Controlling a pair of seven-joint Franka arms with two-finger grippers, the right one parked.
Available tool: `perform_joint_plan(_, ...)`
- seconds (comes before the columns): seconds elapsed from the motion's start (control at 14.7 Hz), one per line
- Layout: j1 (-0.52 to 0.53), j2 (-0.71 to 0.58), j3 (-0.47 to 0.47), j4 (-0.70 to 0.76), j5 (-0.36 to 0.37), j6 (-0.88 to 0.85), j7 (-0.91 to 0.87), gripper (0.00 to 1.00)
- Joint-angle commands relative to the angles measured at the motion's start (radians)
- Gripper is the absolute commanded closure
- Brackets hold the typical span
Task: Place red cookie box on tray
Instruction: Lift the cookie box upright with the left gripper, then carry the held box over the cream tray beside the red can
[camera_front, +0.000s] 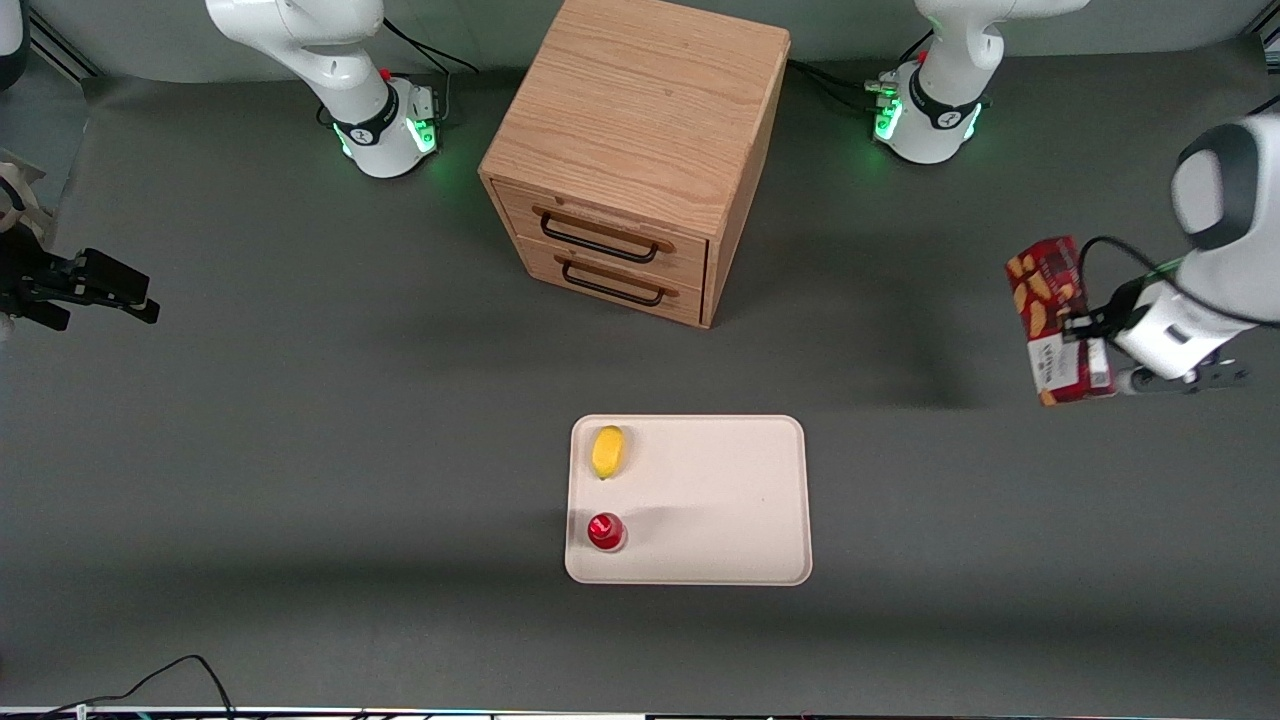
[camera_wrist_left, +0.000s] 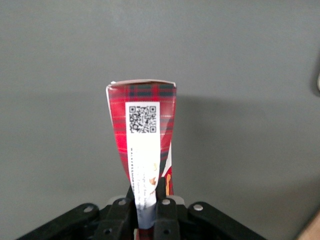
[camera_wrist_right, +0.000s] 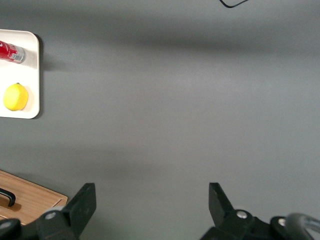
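The red cookie box (camera_front: 1052, 310) is long, dark red with cookie pictures and a white label. My left gripper (camera_front: 1085, 348) is shut on it and holds it above the table at the working arm's end. In the left wrist view the box (camera_wrist_left: 144, 135) stands out from between the black fingers (camera_wrist_left: 167, 202), showing red tartan and a white label with a QR code. The cream tray (camera_front: 720, 500) lies flat on the table, nearer to the front camera than the wooden drawer cabinet. The box is well apart from the tray.
A yellow lemon (camera_front: 607, 451) and a small round red object (camera_front: 605, 531) sit on the tray along its edge toward the parked arm. A wooden two-drawer cabinet (camera_front: 630, 150) stands mid-table. The tray's corner also shows in the right wrist view (camera_wrist_right: 34, 75).
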Motion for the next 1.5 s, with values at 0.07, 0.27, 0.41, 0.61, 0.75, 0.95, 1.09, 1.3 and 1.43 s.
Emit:
perform_joint_plan(0.07,-0.008,0.018,0.006,0.26,0.007,-0.295,0.045,1.0)
perform_joint_plan(0.27,-0.039,0.032,-0.005,0.364,-0.007,-0.4,0.018,1.0)
perform_joint_plan(0.41,-0.077,0.034,-0.051,0.372,-0.012,-0.395,-0.095,1.0)
perform_joint_plan(0.61,-0.108,0.075,-0.143,0.397,-0.088,-0.369,-0.325,1.0)
perform_joint_plan(0.75,-0.116,0.156,-0.224,0.468,-0.096,-0.34,-0.448,1.0)
perform_joint_plan(0.95,-0.171,0.298,-0.289,0.55,-0.064,-0.207,-0.585,1.0)
perform_joint_plan(1.09,-0.223,0.424,-0.289,0.619,0.034,-0.106,-0.594,1.0)
perform_joint_plan(1.3,-0.266,0.546,-0.287,0.705,0.086,-0.047,-0.635,1.0)
perform_joint_plan(1.43,-0.291,0.598,-0.286,0.736,0.108,0.002,-0.668,1.0)
